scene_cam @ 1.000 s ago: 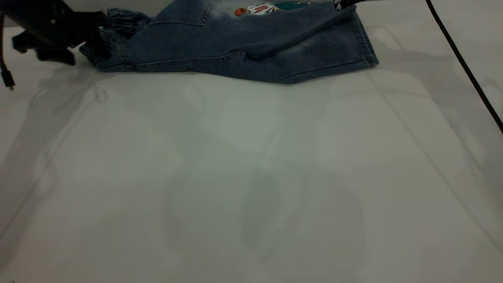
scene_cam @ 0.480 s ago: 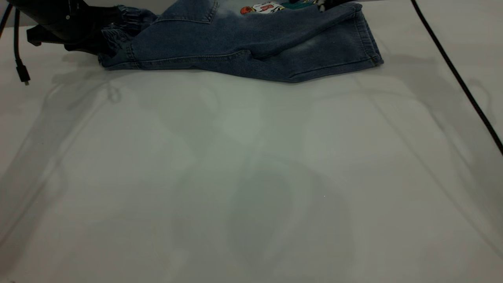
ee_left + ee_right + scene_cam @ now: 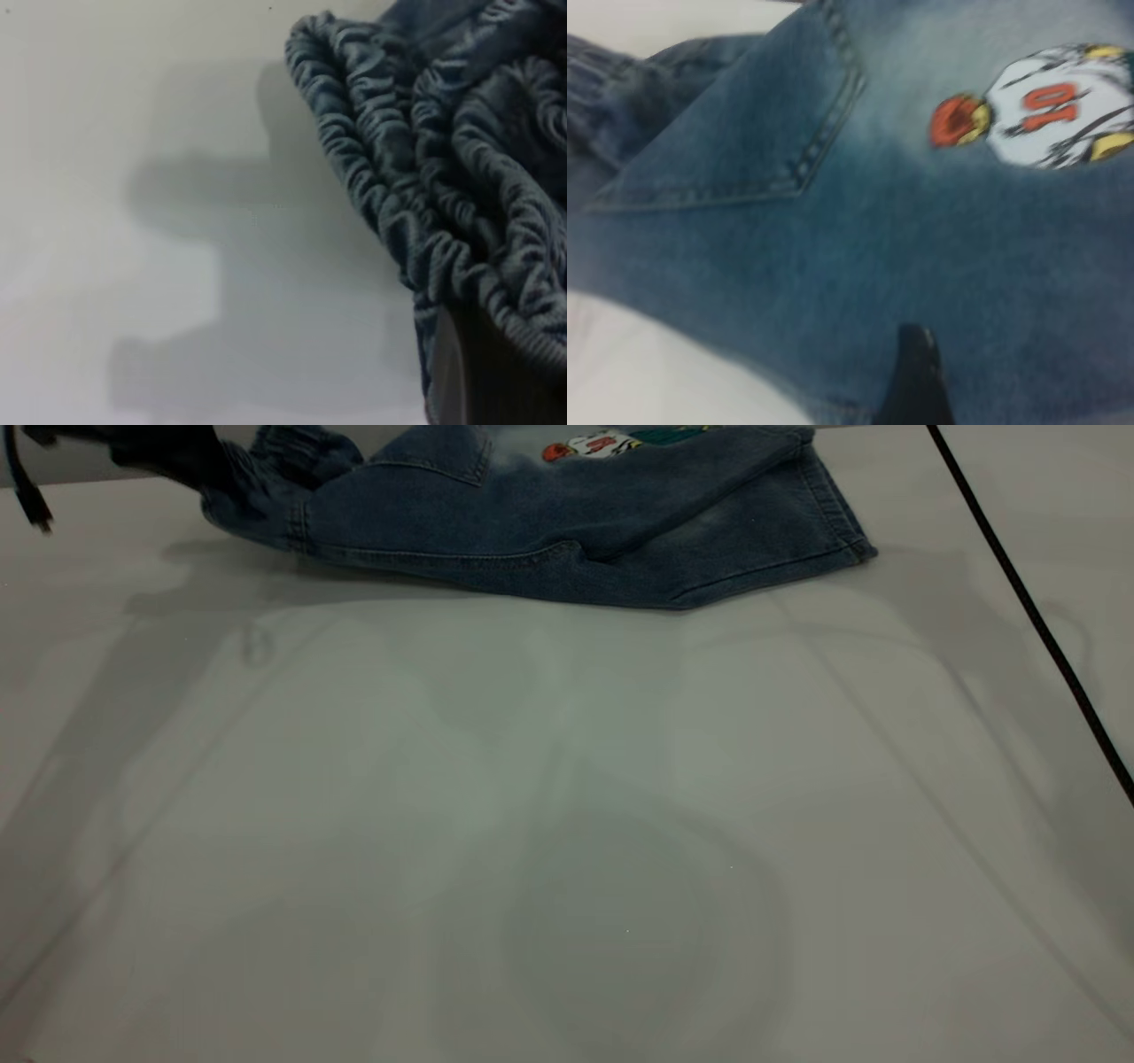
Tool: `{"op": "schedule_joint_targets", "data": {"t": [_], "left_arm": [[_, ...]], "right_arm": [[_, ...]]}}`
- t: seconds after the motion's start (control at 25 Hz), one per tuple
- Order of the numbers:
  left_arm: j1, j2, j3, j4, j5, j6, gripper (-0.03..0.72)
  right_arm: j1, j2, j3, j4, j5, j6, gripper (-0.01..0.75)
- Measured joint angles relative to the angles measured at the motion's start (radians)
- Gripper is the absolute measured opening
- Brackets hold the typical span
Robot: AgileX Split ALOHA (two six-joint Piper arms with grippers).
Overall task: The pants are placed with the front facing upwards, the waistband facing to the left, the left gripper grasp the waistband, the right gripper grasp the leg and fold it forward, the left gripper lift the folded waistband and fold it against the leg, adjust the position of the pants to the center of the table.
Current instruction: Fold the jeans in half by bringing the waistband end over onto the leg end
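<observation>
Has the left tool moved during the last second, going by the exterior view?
Yes. The left tool, gripping the waistband, has risen toward the table's far edge, lifting that end of the pants.

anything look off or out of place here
Yes: the pants lie at the table's far edge, not its center, partly cut off by the exterior view. The waistband end hangs raised and bunched from the left gripper. A black cable crosses the table's right side.

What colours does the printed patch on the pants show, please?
White with red "10", orange and yellow, on the printed patch; right wrist view.
</observation>
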Motion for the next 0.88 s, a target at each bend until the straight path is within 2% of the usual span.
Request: {"op": "schedule_joint_targets", "data": {"t": [0.28,0.56,0.88], "left_arm": [[-0.021,-0.088,0.000,0.003,0.195,0.012,0.089],[-0.094,-0.117,0.002,0.002,0.374,0.038,0.089],[-0.126,-0.190,0.001,0.002,0.428,0.053,0.089]], "right_arm": [[0.023,0.000,0.000,0.001,-0.008,0.007,0.479],[0.077,0.002,0.000,-0.002,0.007,0.018,0.479],[0.122,0.085,0.000,-0.006,0.007,0.019,0.479]]}}
